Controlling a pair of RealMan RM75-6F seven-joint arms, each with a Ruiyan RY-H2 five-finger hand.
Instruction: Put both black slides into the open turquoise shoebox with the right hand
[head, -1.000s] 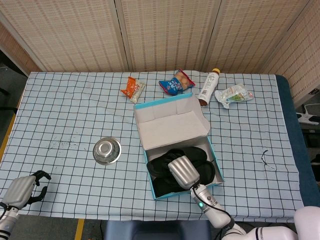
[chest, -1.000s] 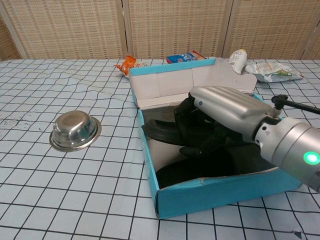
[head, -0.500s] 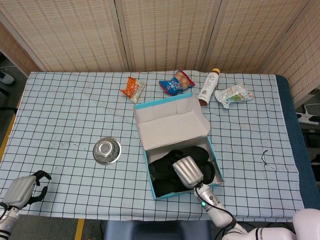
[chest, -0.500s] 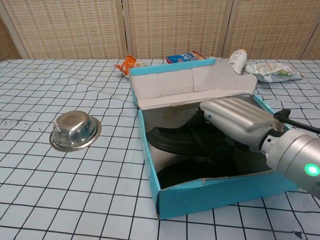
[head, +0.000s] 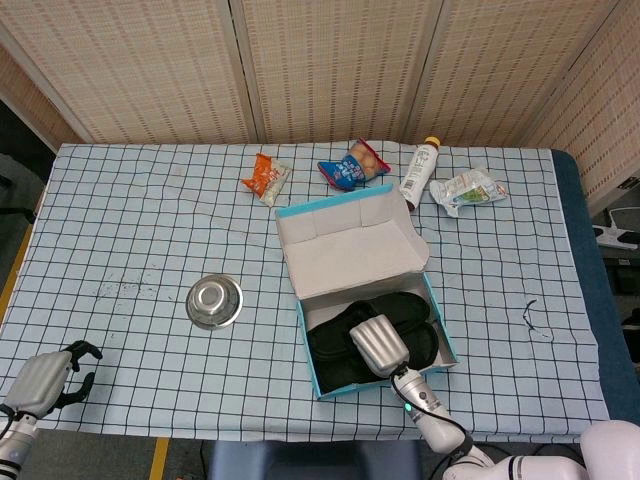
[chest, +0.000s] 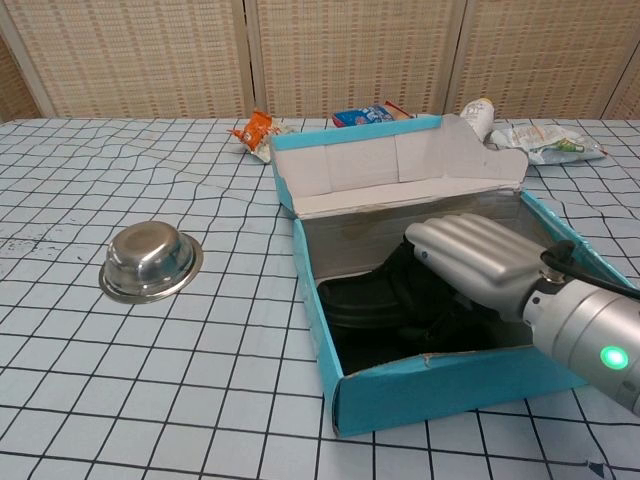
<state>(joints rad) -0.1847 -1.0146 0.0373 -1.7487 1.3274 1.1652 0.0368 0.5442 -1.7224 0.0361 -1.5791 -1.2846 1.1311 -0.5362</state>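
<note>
The open turquoise shoebox (head: 310, 345) (chest: 430, 388) sits at the table's near middle, its lid (head: 350, 245) folded back. Both black slides (head: 425, 335) (chest: 362, 300) lie inside it, one partly over the other. My right hand (head: 378, 345) (chest: 475, 262) reaches down into the box from the near side. It rests on the upper slide with its fingers curled over it, and the fingertips are hidden behind the slide. My left hand (head: 45, 380) hangs at the near left table edge, fingers curled in with nothing in them.
A steel bowl (head: 214, 300) (chest: 150, 265) stands left of the box. Behind the lid lie an orange snack pack (head: 266, 178), a blue snack pack (head: 352, 166), a bottle (head: 416, 178) and a white packet (head: 468, 190). A small dark scrap (head: 535, 320) lies at the right.
The right hand has sunk lower into the box with the upper slide, which now lies flatter. The whole box has slid a little to the right. The left hand has stayed still.
</note>
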